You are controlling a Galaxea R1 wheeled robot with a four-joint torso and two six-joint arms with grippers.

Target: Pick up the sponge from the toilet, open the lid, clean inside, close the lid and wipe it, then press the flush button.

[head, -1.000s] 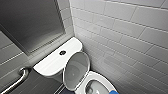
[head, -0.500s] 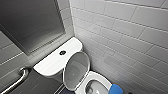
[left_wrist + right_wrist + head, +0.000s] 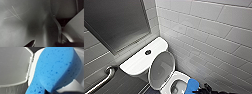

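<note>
Head view: toilet (image 3: 144,62) with lid (image 3: 161,66) tilted up against the tank, bowl open, sponge (image 3: 192,86) at the bowl rim in the right gripper (image 3: 198,90). Right wrist adds close-up: sponge pinched, near the lid's grey underside. Left gripper (image 3: 48,44): can't tell, murky.

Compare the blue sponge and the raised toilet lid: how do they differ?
The bright blue soft oblong sponge is far smaller than the white oval plastic lid. The sponge looks porous and speckled; the lid is smooth. The lid stands raised before the tank; the sponge is low, at the bowl. Both are rounded.
</note>
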